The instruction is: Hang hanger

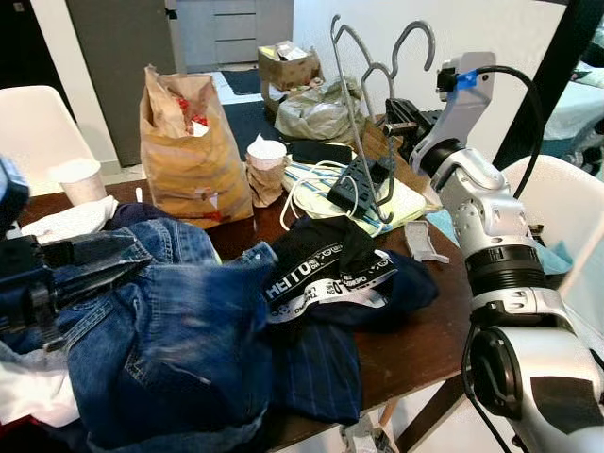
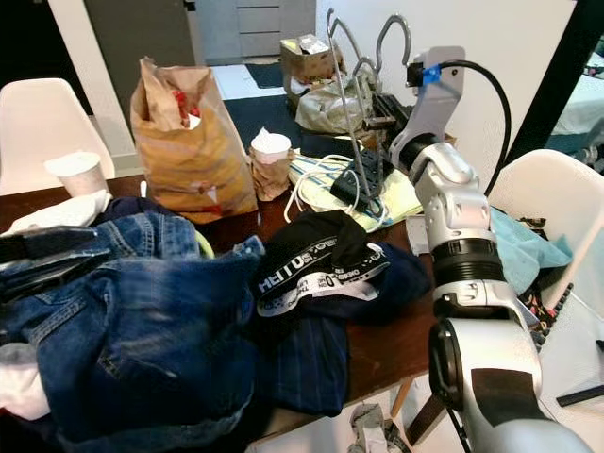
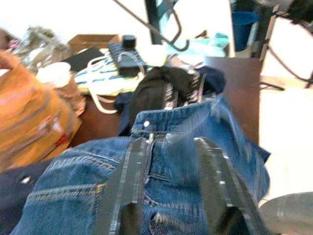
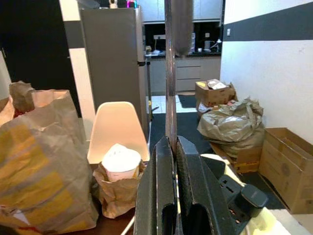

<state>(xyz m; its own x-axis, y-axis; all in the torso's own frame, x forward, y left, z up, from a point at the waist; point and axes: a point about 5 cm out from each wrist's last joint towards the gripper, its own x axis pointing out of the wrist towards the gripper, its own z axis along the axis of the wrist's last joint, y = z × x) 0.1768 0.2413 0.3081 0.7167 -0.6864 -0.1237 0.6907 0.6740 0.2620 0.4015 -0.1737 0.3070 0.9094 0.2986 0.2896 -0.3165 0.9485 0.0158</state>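
A thin grey hanger (image 1: 351, 104) stands upright over the far side of the table, its hooks pointing up. My right gripper (image 1: 401, 115) is shut on it; in the right wrist view the two black fingers (image 4: 159, 171) press a narrow grey bar of the hanger (image 4: 170, 98) between them. My left gripper (image 3: 171, 147) hovers open just above a heap of blue jeans (image 1: 160, 321) at the near left of the table, with nothing between its fingers. From the head view the left gripper (image 1: 94, 262) is seen lying low over the denim.
The brown table (image 1: 434, 330) carries a black waistband garment (image 1: 326, 264), a tall paper bag (image 1: 189, 151), a small bag with a cup (image 1: 266, 165), a power strip with a white cable (image 1: 354, 184) and a paper cup (image 1: 80, 179). White chairs (image 1: 557, 208) stand at either side.
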